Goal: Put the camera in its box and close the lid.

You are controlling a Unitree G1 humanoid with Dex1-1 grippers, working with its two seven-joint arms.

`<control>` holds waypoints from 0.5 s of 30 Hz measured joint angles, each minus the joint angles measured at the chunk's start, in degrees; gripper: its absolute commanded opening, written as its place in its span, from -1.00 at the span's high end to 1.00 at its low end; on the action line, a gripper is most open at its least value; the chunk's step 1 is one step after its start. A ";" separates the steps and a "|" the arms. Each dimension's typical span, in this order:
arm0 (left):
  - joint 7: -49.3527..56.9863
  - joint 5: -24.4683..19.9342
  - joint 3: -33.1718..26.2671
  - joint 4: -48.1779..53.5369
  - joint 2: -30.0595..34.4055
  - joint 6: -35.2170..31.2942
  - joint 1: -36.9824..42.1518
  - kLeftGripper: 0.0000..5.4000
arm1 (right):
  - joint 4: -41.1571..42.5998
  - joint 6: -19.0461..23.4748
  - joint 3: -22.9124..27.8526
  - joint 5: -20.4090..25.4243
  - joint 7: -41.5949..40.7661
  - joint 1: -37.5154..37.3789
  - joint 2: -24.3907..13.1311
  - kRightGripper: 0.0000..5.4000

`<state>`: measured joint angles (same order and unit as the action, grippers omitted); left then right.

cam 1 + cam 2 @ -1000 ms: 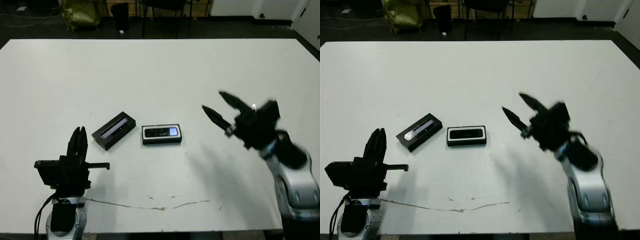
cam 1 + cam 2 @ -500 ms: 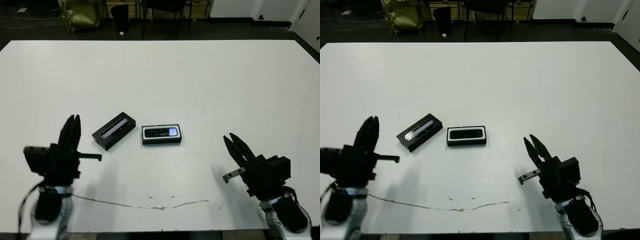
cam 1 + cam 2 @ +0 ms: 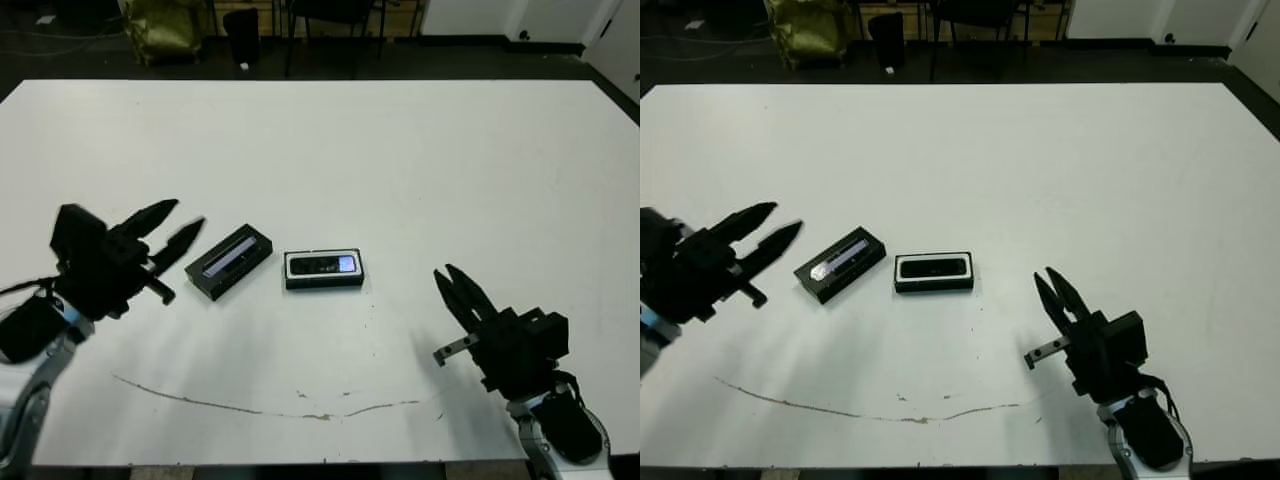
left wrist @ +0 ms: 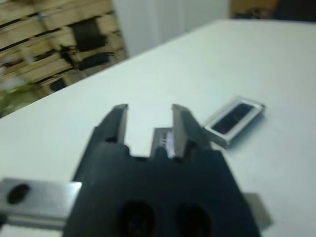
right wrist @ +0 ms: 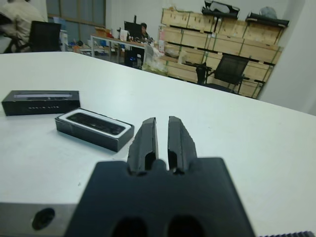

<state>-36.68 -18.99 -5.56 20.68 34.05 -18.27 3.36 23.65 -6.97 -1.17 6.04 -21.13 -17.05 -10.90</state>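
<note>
The camera (image 3: 323, 264) is lying inside the box (image 3: 323, 281), its black face with the pale and blue marks showing above the white lining, so by the look of it the first half of the task is already done and only the closing is left. The box is sitting near the middle of the white table (image 3: 400, 140), toward the robot's side. The lid (image 3: 228, 261) is resting flat on the table just to the left of the box, angled to it and not touching it, with its pale strip facing up.

The left gripper (image 3: 168, 229) is hovering above the table a little further left of the lid, fingers parted and pointing toward it, with nothing between them. The right gripper (image 3: 449, 287) is sitting low and to the right of the box, well apart from it, its fingers (image 5: 149, 136) nearly together with only a narrow gap, holding nothing.

The step in hand appears to be reaching for the lid. The next move calls for the left gripper to drop over the lid across its narrow width, close on its long sides, lift it, turn it parallel to the box and lower it squarely over the camera.
</note>
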 measured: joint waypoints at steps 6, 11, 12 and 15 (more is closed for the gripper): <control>-3.32 -1.70 2.55 -5.66 -1.03 -0.68 4.03 -0.64 | -0.21 -0.79 -0.29 -0.01 0.03 -0.19 -0.07 1.00; -3.29 -4.75 2.59 -7.90 -3.12 -4.81 4.91 -1.00 | -0.60 -1.35 -0.68 0.08 0.08 -0.43 -0.01 1.00; -3.29 -5.07 2.59 -8.24 -3.24 -5.60 5.01 -1.00 | -0.59 -1.34 -0.81 0.16 0.14 -0.61 0.03 1.00; -3.28 -5.88 2.59 -8.70 -3.29 -7.99 5.19 -1.00 | -0.56 -1.30 -0.93 0.28 0.39 -1.33 0.07 1.00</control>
<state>-39.96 -24.87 -2.97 11.98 30.75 -26.26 8.56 23.09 -8.27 -2.10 6.31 -20.74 -18.38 -10.83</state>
